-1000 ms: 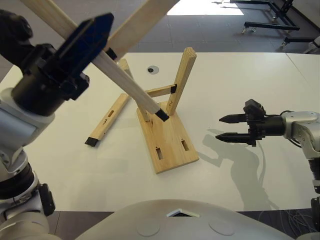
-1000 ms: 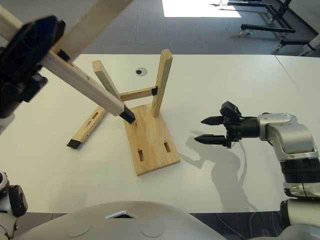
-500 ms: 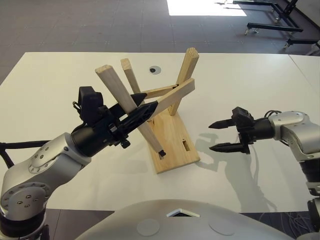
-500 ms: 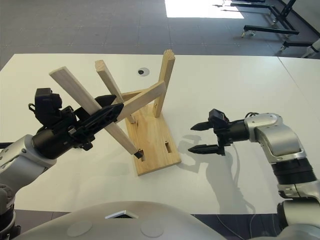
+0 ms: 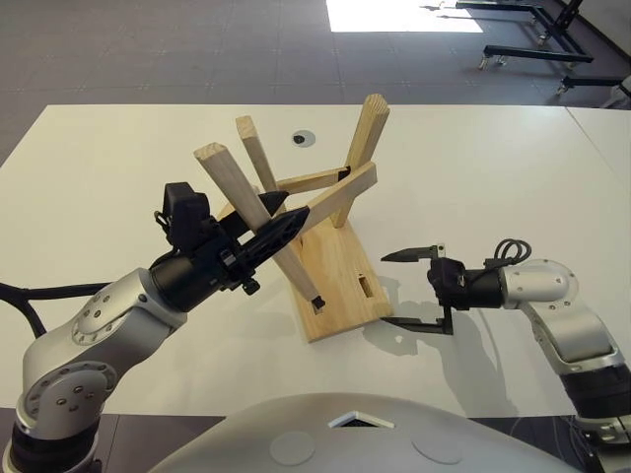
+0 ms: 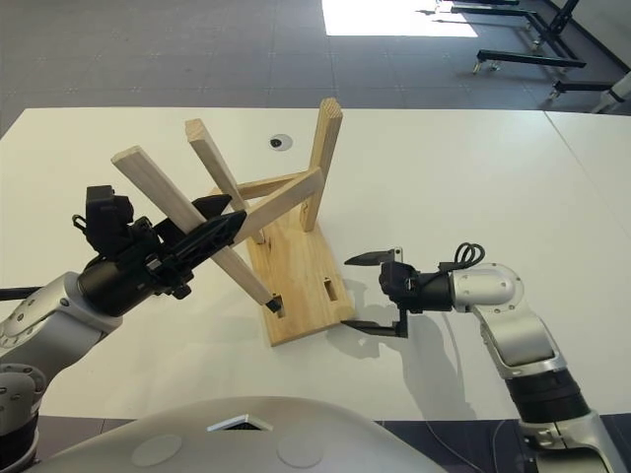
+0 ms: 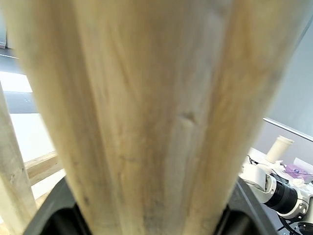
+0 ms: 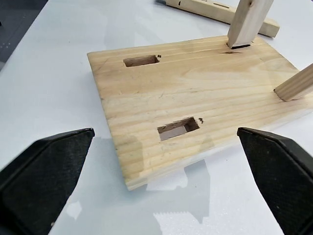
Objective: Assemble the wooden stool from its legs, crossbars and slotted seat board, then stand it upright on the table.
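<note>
Since a second ago the left pincer [image 5: 279,225] has swung down from close under the head camera. The right pincer [image 5: 388,289] has come in from farther out on the flat white table [image 5: 513,168] with its fingers side by side.

The left pincer is clamped on a pale wooden leg-and-crossbar piece [image 5: 233,182]. Its leg runs up behind the fingers and slants down ahead of them to a small black tip [image 5: 317,304], and its crossbar juts out past the fingertips. Below and ahead of this pincer, the rectangular light wooden slotted seat board [image 5: 345,271] lies flat on the table. The black tip hangs over the board's near end, and I cannot tell whether it touches.

The right pincer's fingers are spread wide apart with nothing between them, and the board's near corner is just ahead of its fingertips. Two empty rectangular slots [image 8: 178,128] lie close in front of this pincer. Farther ahead, at the board's other end, two upright wooden legs [image 5: 360,148] joined by a short wooden crossbar [image 5: 308,181] stand on the board. Beyond the board from the right pincer, a loose slotted wooden bar [image 8: 215,6] lies flat on the table.
</note>
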`<state>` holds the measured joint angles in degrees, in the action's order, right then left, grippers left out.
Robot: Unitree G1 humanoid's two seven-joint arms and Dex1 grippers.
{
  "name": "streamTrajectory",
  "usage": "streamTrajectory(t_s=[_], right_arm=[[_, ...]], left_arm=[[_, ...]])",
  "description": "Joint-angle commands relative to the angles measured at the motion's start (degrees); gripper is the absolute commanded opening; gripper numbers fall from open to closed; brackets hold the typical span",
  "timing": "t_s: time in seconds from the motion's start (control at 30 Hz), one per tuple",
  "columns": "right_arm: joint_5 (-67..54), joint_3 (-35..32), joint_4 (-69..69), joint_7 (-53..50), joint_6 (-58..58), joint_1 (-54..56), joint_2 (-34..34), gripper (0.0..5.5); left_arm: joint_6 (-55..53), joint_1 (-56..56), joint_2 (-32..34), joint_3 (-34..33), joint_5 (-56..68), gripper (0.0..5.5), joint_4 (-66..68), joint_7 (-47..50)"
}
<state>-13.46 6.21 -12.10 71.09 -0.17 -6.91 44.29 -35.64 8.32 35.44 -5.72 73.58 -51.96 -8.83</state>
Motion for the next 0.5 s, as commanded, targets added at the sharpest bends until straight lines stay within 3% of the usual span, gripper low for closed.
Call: streamTrajectory(t_s=[0.03,0.33,0.5], right_arm=[[3.82,2.39,-0.21,-1.05,-5.84,-0.75,-0.05,5.4],[18.11,11.41,2.38,-14.44,-20.61,0.67,-9.16,5.4],[20.7,13.42,5.1,-18.25,-20.52,1.85,-11.13,5.4]], left_arm=[[0.11,-1.18,1.24,-0.59,0.24,2.03,0.65,-0.82],[-0.54,-3.32,2.91,-1.27,1.17,2.03,2.37,-1.71],[-0.75,-3.83,3.15,-0.79,1.01,2.03,2.77,-2.11]])
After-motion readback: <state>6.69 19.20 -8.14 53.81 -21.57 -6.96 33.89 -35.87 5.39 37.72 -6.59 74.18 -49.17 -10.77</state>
